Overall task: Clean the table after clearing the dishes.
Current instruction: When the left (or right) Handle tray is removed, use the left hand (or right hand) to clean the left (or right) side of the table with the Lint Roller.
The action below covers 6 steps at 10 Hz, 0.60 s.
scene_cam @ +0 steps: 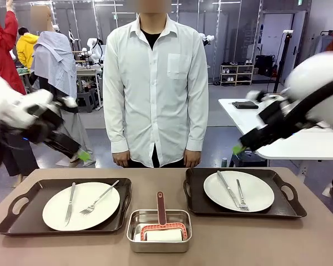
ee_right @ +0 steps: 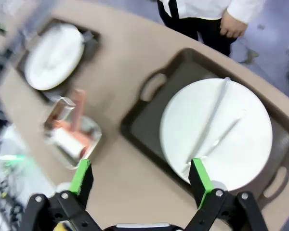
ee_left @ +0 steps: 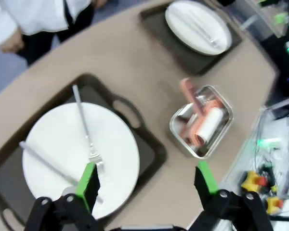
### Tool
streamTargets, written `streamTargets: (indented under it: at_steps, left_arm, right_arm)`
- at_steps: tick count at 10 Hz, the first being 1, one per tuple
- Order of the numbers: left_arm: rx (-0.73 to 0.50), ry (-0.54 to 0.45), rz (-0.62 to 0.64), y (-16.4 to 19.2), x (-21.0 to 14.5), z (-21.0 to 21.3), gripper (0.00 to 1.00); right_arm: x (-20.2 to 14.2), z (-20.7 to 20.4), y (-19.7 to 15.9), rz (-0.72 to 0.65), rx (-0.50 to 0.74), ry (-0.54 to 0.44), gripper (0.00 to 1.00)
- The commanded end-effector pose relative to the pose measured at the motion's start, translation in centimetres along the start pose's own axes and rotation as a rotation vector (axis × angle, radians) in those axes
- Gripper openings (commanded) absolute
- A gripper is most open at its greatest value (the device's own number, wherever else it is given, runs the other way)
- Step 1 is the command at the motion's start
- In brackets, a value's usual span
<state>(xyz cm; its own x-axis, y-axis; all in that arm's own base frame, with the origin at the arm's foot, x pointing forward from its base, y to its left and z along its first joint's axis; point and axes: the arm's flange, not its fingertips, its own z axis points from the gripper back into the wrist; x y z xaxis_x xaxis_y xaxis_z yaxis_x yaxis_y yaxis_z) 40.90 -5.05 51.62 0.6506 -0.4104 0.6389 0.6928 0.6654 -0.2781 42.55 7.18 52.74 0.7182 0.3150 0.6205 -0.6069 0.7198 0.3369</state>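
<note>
On the brown table (scene_cam: 155, 183) lie two dark trays, each holding a white plate with a knife and fork. The left tray (scene_cam: 22, 216) carries one plate (scene_cam: 81, 206), the right tray (scene_cam: 288, 206) the other plate (scene_cam: 238, 190). My left gripper (scene_cam: 82, 155) hangs open above the table's far left edge; its wrist view looks down on the left plate (ee_left: 62, 149) between open fingers (ee_left: 89, 179). My right gripper (scene_cam: 237, 148) is open too, high above the right tray, with that plate (ee_right: 216, 130) under its fingers (ee_right: 198, 175).
A small steel pan (scene_cam: 159, 231) with a red-handled white roller sits at the front middle, between the trays. A person (scene_cam: 155, 83) in a white shirt stands at the far edge, hands down. A white table (scene_cam: 299, 144) stands behind on the right.
</note>
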Motion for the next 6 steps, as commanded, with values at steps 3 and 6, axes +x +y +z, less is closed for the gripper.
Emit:
streamTargets:
  at_steps: [3, 6]
  left_arm:
    - [-0.229, -0.285, 0.177, 6.6, -6.1, 8.0, 1.00]
    - [-0.219, -0.523, 0.343, 12.0, -12.1, 15.4, 1.00]
  right_arm:
    - [-7.7, 10.1, -4.8, -0.309, 0.251, -0.292, 1.00]
    - [-14.3, 17.4, -10.8, -0.498, 0.224, -0.395, 1.00]
